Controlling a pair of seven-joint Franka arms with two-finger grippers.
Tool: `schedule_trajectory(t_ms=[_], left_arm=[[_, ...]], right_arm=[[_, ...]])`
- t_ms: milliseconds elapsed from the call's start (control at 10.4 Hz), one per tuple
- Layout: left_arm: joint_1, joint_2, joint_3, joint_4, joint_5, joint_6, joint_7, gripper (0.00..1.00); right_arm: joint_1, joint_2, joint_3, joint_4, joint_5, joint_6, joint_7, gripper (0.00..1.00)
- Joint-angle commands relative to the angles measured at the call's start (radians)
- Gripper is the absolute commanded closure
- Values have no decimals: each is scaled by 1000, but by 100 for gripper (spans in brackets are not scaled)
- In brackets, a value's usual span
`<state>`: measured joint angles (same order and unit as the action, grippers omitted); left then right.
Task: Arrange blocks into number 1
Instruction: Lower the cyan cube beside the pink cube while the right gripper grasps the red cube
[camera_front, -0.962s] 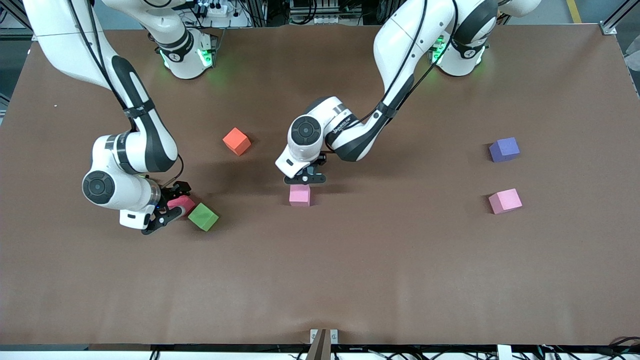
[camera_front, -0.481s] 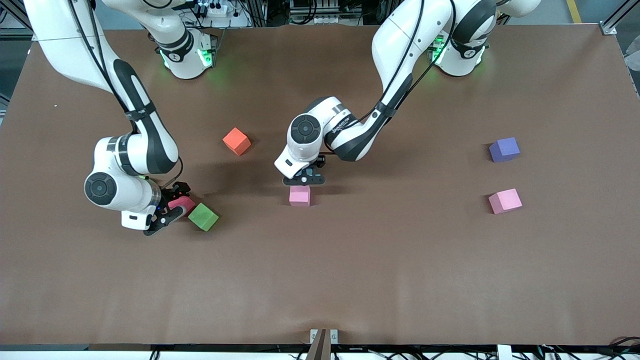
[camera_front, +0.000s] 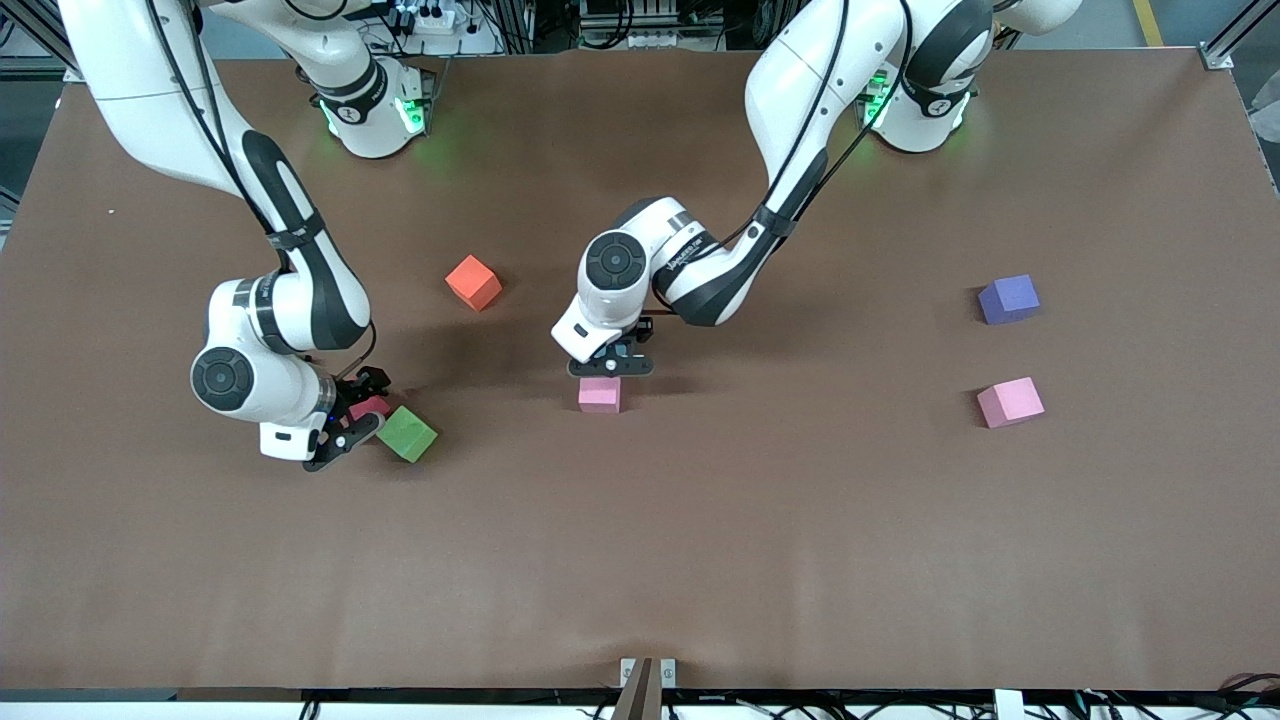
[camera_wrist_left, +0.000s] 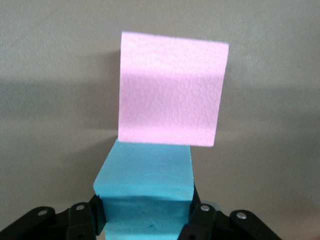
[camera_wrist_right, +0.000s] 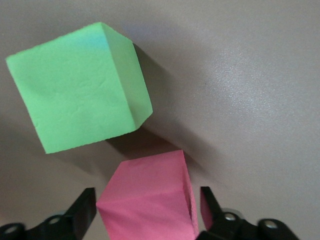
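Note:
My left gripper (camera_front: 610, 366) (camera_wrist_left: 147, 214) is shut on a sky blue block (camera_wrist_left: 145, 175), held low at the middle of the table right beside a light pink block (camera_front: 599, 396) (camera_wrist_left: 170, 90). My right gripper (camera_front: 357, 413) (camera_wrist_right: 145, 212) is down at the table with its fingers open on either side of a crimson block (camera_front: 369, 407) (camera_wrist_right: 150, 197), with narrow gaps. A green block (camera_front: 406, 434) (camera_wrist_right: 75, 85) lies just beside the crimson one. An orange block (camera_front: 473, 282) lies farther from the front camera.
Toward the left arm's end of the table lie a purple block (camera_front: 1008, 299) and, nearer the front camera, a second light pink block (camera_front: 1010, 402). The brown table top (camera_front: 700, 560) stretches wide and bare toward the front camera.
The right gripper has sunk a little and its fingers have narrowed around the crimson block. The left gripper has shifted slightly sideways with the sky blue block.

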<state>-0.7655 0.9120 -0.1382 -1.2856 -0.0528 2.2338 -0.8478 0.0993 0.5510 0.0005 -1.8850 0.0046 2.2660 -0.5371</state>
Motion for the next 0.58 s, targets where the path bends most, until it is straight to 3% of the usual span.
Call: schedule_trajectory(t_ms=[0, 96, 481], left_arm=[[-26, 34, 38, 23, -13, 44, 78, 0], [-31, 31, 38, 23, -12, 44, 76, 0], [-48, -7, 46, 17, -7, -15, 64, 0]], right_arm=[[13, -5, -23, -11, -14, 13, 2, 36], [13, -5, -30, -9, -12, 13, 2, 45], [11, -20, -37, -9, 6, 10, 6, 46]])
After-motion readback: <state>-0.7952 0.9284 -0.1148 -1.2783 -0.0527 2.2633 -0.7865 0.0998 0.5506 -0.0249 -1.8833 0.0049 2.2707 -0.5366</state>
